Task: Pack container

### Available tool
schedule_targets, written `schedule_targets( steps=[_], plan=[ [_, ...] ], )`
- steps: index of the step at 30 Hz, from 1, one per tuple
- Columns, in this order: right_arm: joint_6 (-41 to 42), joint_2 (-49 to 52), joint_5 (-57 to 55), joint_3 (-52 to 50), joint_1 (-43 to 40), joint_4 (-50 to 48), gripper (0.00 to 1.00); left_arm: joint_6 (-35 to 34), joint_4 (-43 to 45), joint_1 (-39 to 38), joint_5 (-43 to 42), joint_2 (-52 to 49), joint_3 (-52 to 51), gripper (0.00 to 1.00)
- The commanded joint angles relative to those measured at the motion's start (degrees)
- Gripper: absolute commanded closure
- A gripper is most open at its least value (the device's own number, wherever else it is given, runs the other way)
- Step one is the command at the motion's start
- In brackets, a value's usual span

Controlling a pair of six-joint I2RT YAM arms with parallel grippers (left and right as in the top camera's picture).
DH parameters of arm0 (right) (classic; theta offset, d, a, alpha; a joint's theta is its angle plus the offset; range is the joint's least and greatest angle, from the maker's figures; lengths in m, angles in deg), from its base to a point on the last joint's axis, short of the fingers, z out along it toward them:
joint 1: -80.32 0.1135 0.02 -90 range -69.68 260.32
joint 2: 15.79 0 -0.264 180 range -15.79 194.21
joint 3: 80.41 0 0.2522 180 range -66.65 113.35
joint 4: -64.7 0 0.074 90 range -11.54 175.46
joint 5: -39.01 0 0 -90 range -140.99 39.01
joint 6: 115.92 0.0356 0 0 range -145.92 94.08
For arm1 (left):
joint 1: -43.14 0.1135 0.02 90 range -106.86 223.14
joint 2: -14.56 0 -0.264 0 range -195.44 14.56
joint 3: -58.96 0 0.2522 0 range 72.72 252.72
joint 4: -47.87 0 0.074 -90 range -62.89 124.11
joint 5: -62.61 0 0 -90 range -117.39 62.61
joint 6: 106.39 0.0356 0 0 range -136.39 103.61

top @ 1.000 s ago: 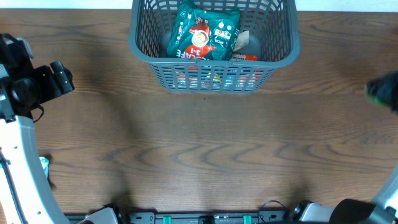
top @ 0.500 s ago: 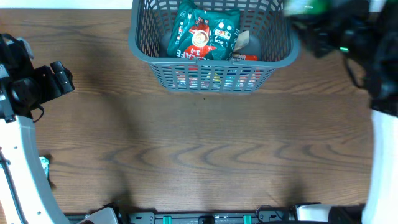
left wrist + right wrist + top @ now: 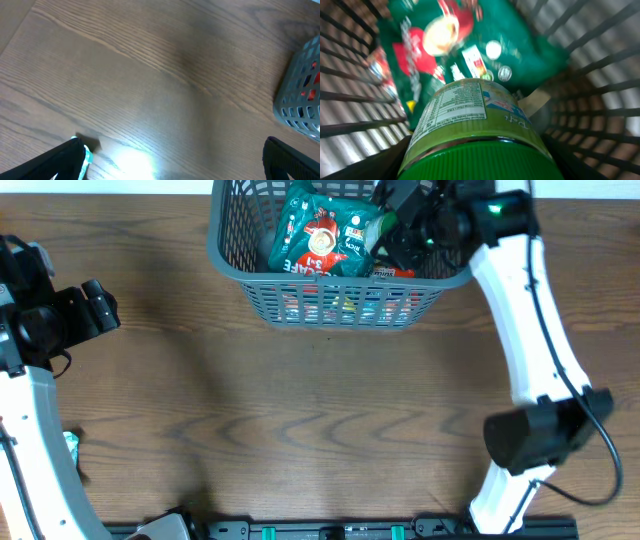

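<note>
Two arms | right fingers (image 3: 375,167) pinch green-lidded labelled jar (image 3: 475,120) over large dark grey slotted plastic basket (image 3: 340,290), tabletop's (image 3: 320,420) far edge | left fingers (image 3: 60,160) spread | risk: released high, jar may strike green foil pouches (image 3: 325,230), roll.

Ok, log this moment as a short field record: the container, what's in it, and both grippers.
container: dark grey slotted basket at the far edge of the table
contents: green coffee packet on top, red-printed items partly hidden beneath
right gripper: over the basket's right side, shut on a green-lidded jar
left gripper: open, empty, off to the left, apart from the basket
jar status: not yet released, just above the packet
</note>
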Motion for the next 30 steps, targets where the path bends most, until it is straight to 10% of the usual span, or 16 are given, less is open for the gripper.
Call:
schedule_targets(
  steps=[1,8,12,21,30],
  plan=[
    [-1.31,2.64,-5.92,0.55,-0.63,0.81,0.99,-0.5,-0.28,0.17,-0.15,0.15,-0.02,0.01],
    [1.46,8.92,-14.4,0.55,-1.84,5.07,0.99,-0.52,-0.42,0.17,-0.15,0.15,-0.02,0.01],
    [1.88,9.14,-14.12,0.57,-1.53,5.2,0.39,-0.52,-0.52,0.17,-0.15,0.15,-0.02,0.01],
    [5.18,4.35,-3.48,8.02,-2.01,4.02,0.06,-0.5,-2.03,0.2,-0.13,0.17,-0.02,0.01],
    [32.46,-0.11,-15.54,32.3,-10.49,4.17,0.01,-0.98,-1.75,0.46,0.39,0.98,0.0,0.01]
  ],
)
